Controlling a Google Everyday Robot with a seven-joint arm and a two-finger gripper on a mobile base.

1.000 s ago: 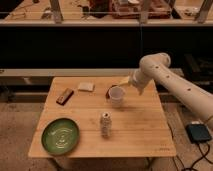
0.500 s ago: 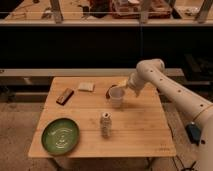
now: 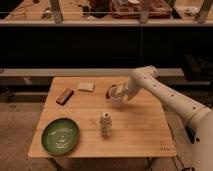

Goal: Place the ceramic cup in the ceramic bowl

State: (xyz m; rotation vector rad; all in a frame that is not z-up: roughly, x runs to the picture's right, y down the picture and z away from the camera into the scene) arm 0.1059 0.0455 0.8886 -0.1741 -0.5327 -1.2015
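Note:
The white ceramic cup (image 3: 116, 99) stands upright on the wooden table (image 3: 145, 130), right of its centre near the back. My gripper (image 3: 113, 93) is right at the cup's rim, coming in from the right and covering part of it. The green ceramic bowl (image 3: 60, 135) with pale swirl marks sits at the table's front left, well away from the cup and gripper.
A narrow patterned can-like container (image 3: 105, 124) stands upright mid-table between cup and bowl. A reddish-brown item (image 3: 64, 96) and a pale flat item (image 3: 86, 86) lie at the back left. A dark shelf runs behind the table.
My arm has moved left and down, bringing the gripper from beside the cup onto its rim. The cup, bowl and can have not moved.

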